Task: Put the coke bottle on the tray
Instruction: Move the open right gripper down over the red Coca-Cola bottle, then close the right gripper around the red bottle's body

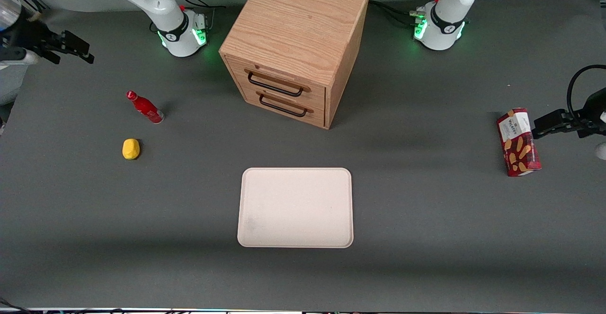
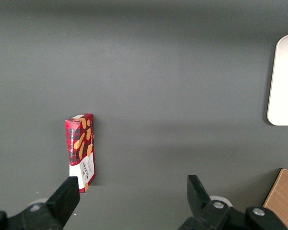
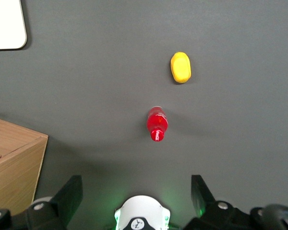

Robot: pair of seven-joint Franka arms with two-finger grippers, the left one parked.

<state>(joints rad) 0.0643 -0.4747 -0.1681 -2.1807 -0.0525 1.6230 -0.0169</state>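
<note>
The coke bottle (image 1: 145,107), small, slim and red with a red cap, stands on the grey table toward the working arm's end. From the right wrist view I look down on the coke bottle's (image 3: 157,125) cap. The tray (image 1: 296,207), flat and pale cream-pink, lies bare near the front camera at the table's middle; one corner of the tray (image 3: 7,24) shows in the wrist view. My right gripper (image 1: 78,49) hovers high above the table, farther from the front camera than the bottle and apart from it. The gripper (image 3: 137,191) is open wide with nothing between its fingers.
A wooden two-drawer cabinet (image 1: 296,44) stands mid-table, farther from the camera than the tray. A small yellow lump (image 1: 131,148) lies beside the bottle, nearer the camera. A red wafer box (image 1: 518,142) lies toward the parked arm's end. The working arm's base (image 3: 141,213) is to the right of the gripper in the front view.
</note>
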